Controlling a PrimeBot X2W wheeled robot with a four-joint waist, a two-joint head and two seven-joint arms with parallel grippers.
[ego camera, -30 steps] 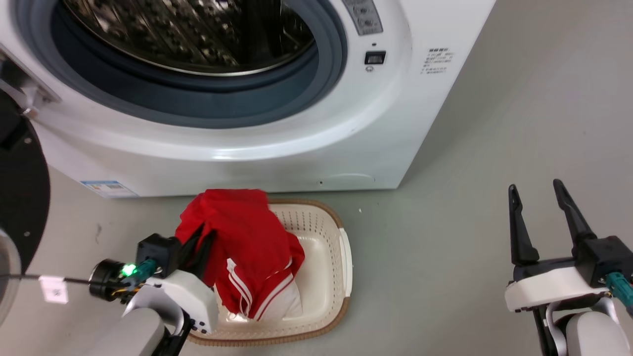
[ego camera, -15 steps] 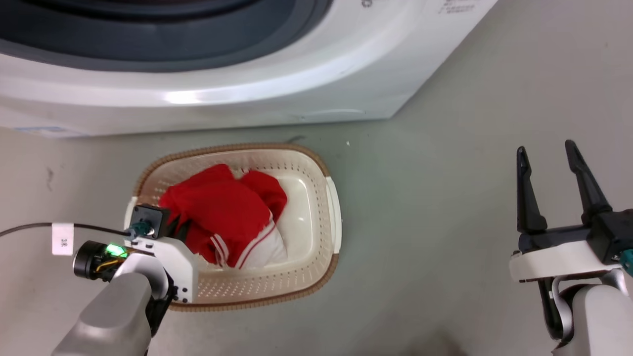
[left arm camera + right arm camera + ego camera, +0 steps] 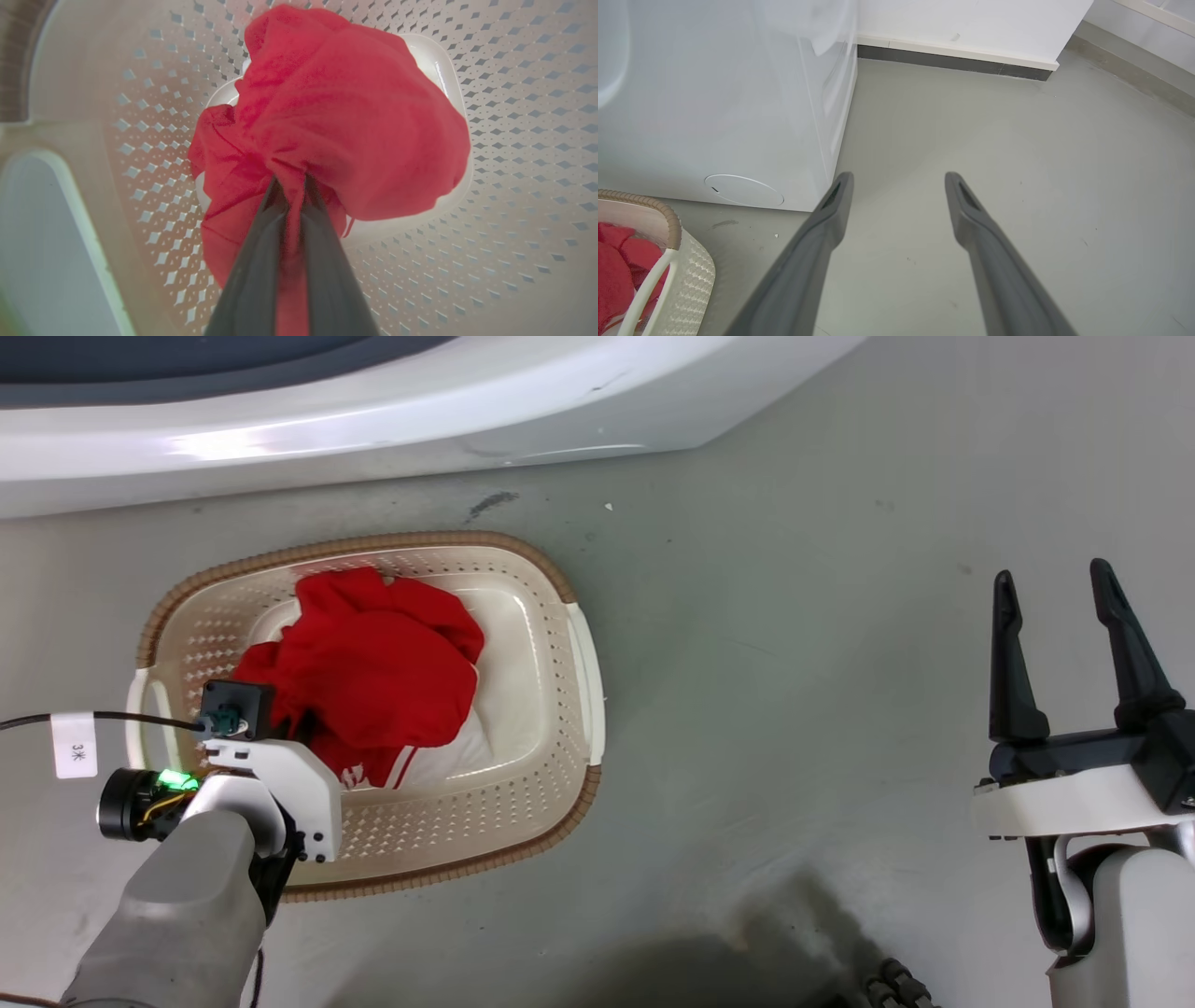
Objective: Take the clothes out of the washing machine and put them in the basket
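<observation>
Washing machine (image 3: 392, 439) runs along the far edge of the head view as a white front strip. The camera has tipped down vs 1 s ago, so that shift isn't the machine moving. Grey floor (image 3: 794, 709) takes up most of the rest. Basket (image 3: 586, 681) sits on it just near of the machine, left of centre.

Clothes (image 3: 373, 658) are the real change. 1 s ago the red bundle hung over the basket's left end w/ the striped part dangling. Now it's bunched down inside on the basket's bottom, w/ the white-striped bit at its near edge.

Left gripper (image 3: 290, 181) hasn't let go: its wrist view shows both fingers pressed together on a tuck of red fabric. Right gripper (image 3: 1053, 574) is idle at the right, well apart from the basket, fingers spread w/ nothing between them.

For the task, this load is prob. delivered, and what's left looks like release + lift clear. Whether more is in the machine can't be told.
</observation>
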